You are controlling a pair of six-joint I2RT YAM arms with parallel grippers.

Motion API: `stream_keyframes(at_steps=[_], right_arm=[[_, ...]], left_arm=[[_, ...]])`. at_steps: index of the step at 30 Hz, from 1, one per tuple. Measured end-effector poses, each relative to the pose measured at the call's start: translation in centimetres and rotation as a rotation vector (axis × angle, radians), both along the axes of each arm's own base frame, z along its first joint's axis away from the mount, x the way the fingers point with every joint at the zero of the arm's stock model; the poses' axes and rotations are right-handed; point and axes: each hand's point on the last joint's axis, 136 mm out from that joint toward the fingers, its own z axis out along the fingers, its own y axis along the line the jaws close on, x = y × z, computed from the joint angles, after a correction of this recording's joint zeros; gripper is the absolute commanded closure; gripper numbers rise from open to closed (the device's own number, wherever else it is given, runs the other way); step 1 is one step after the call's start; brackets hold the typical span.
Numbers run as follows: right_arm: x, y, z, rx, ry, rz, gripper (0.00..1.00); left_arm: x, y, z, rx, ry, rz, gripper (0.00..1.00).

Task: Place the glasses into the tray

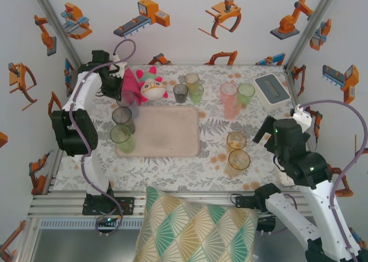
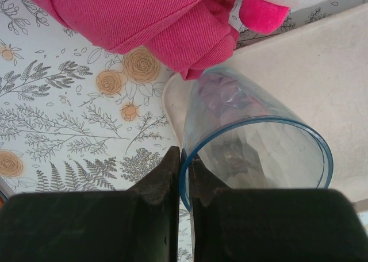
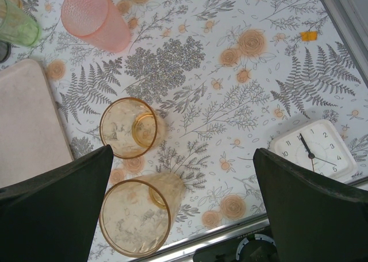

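We see the left gripper (image 2: 185,165) pinching the rim wall of the blue glass (image 2: 253,135), which juts ahead of the jaws over a corner of the tray (image 2: 310,66). The right gripper (image 3: 184,158) gapes above two amber glasses (image 3: 127,127) on the table (image 3: 230,118).

We see the tray (image 1: 167,133) in the middle, a green glass (image 1: 121,135) at its left edge, two amber glasses (image 1: 236,140) to its right.

Bright even diffuse light, faint soft shadows, overhead view sharp, wrist foregrounds dark, blurred
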Motion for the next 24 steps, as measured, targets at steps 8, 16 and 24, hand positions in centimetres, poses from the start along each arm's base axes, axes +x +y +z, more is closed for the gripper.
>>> stream_keyframes(at_steps=[8,16,24], right_arm=[[0.0,0.0,0.0,-0.001,0.001,0.0,0.0],[0.1,0.0,0.0,0.0,0.0,0.0,0.01],[0.1,0.1,0.1,0.002,-0.006,0.0,0.0]], left_arm=[[0.0,0.0,0.0,0.001,-0.001,-0.003,0.77],[0.2,0.0,0.3,0.001,-0.01,-0.003,0.7],[0.7,0.0,1.5,0.0,-0.037,-0.004,0.61]])
